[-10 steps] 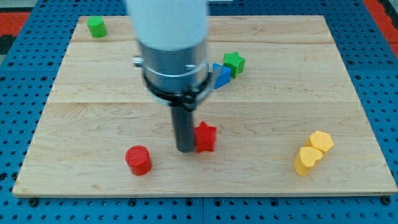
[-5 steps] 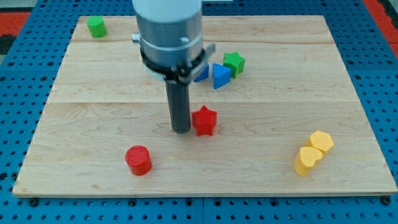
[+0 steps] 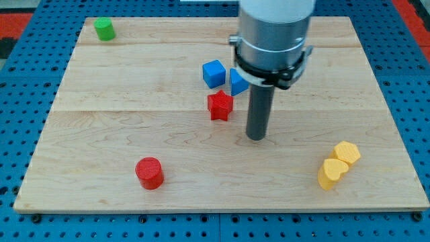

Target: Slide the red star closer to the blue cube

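While my tip [image 3: 256, 137] stands apart, gripless, the red star [image 3: 220, 105] sits flat below the blue cube [image 3: 213, 73].

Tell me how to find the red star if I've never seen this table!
Start at the wooden board and look just above its middle. Below the blue cube, left of my tip, sits the red star. It has points; the other red block, a round cylinder, sits near the view's bottom.

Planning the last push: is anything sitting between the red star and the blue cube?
Nothing visible does. The red star lies just below the blue cube with only bare wood between them. A second blue block sits right of the cube, off that line. My tip is at the star's lower right, apart from it.
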